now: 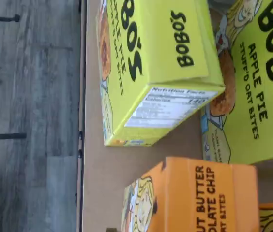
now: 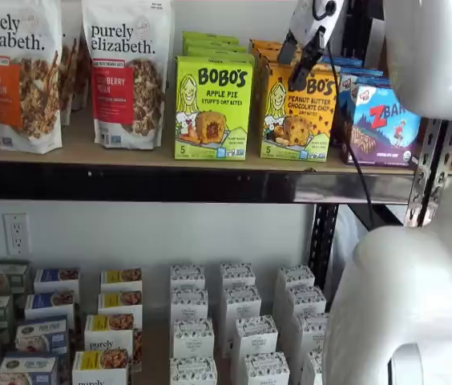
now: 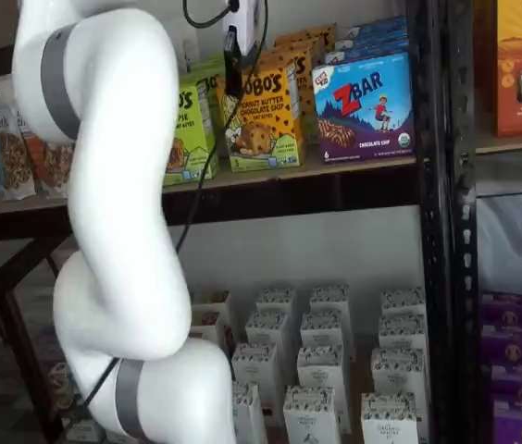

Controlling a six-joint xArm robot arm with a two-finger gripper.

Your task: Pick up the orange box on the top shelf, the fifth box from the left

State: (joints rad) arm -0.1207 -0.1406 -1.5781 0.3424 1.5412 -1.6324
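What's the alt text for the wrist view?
Looking down at the front of the top shelf: an orange Bobo's box marked peanut butter chocolate chip, and beside it two lime-green Bobo's Apple Pie cartons, one showing its nutrition panel. Grey plank floor lies beyond the shelf edge. No claw shows.

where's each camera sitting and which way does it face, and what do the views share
Wrist view: rides on the arm's wrist, looking down close over the top shelf at the orange box and lime-green Bobo's cartons; no gripper shows.
A shelf view: fixed in front, facing the shelves head-on; the gripper, open, hangs before the orange box, white arm at right.
A shelf view: fixed in front at an angle; white arm fills the left, gripper side-on.
Shared: all three show the orange box.
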